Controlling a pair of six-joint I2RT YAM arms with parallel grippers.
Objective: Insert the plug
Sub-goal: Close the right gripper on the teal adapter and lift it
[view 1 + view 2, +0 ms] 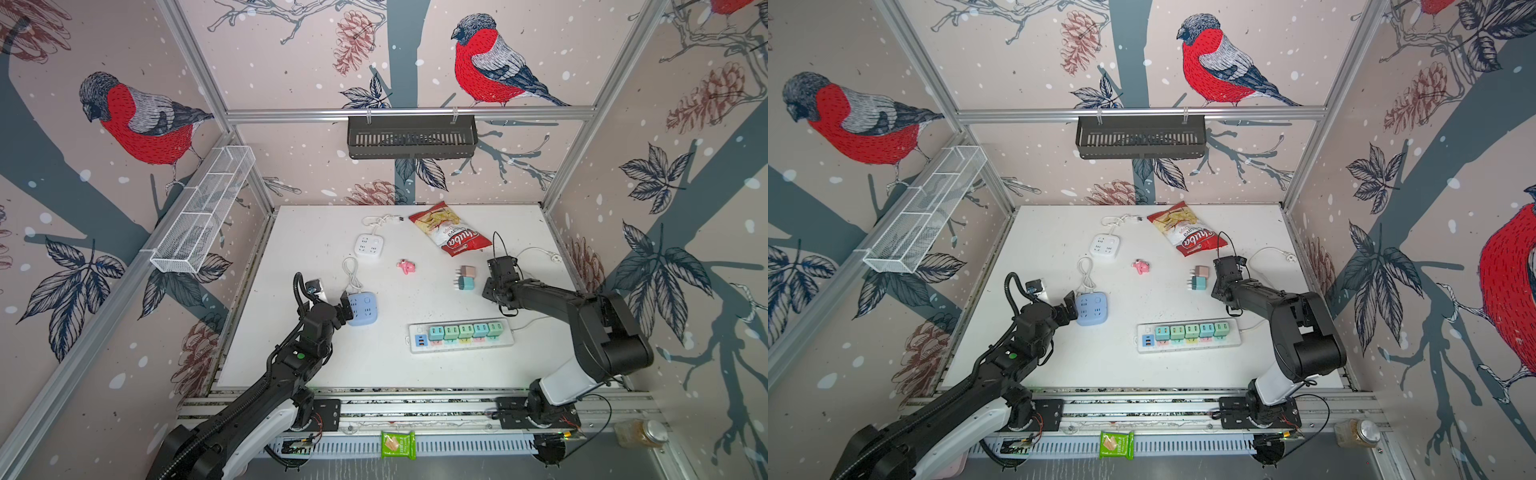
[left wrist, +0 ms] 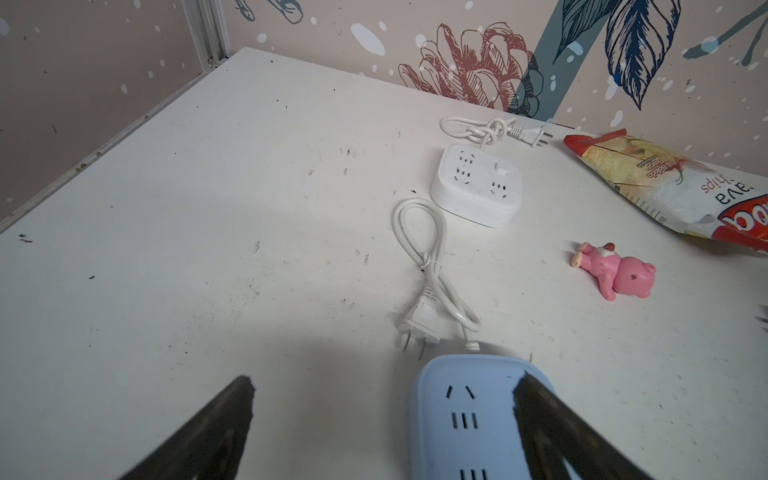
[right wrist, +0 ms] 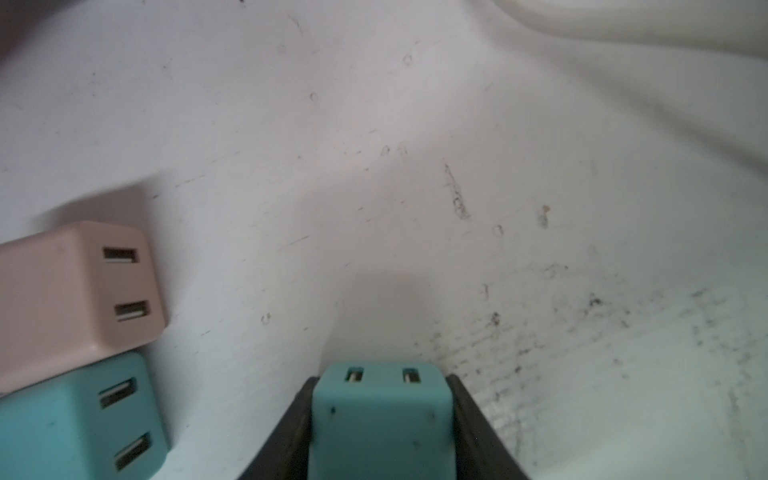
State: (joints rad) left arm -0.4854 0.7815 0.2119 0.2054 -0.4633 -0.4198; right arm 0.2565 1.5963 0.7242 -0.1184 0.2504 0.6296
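On the left, the left claw (image 2: 384, 380) hangs spread wide at the left edge of a pale blue square plastic socket block (image 1: 362, 308). One finger (image 2: 216, 428) is over bare table and the other is over the block's face; it grips nothing. Beyond it lies a white square socket block (image 1: 368, 245) with a knotted cord. Toward the middle, a small pink plastic bear (image 1: 406, 267) lies on its side. Nearer the front sits a long white power strip (image 1: 506, 340) with five green and teal chargers (image 1: 465, 331) plugged in a row. Right of the bear, a beige-pink cube charger (image 1: 469, 272) and a teal cube charger (image 1: 467, 284) lie touching. Just right of them, the right claw (image 3: 382, 379) is clenched on a teal cube plug (image 3: 380, 419), low over the white table (image 1: 311, 365); its prongs are hidden.
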